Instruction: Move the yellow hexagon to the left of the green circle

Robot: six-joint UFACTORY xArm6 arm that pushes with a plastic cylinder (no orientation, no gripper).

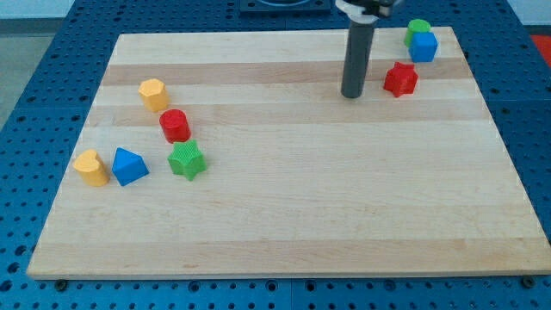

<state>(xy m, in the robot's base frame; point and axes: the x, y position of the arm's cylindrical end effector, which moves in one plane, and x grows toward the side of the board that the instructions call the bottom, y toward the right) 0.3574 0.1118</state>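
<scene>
The yellow hexagon (154, 94) sits at the view's upper left on the wooden board. The green circle (418, 29) is at the view's top right, touching the blue block (423, 46) just below it. My tip (351, 94) rests on the board in the upper middle right, far to the right of the yellow hexagon. It is a little left of the red star-like block (400, 79) and below-left of the green circle, touching neither.
A red cylinder (175, 126) and a green star (186, 160) lie just below the yellow hexagon. A yellow heart-like block (90, 167) and a blue block (129, 165) sit near the board's left edge (69, 172).
</scene>
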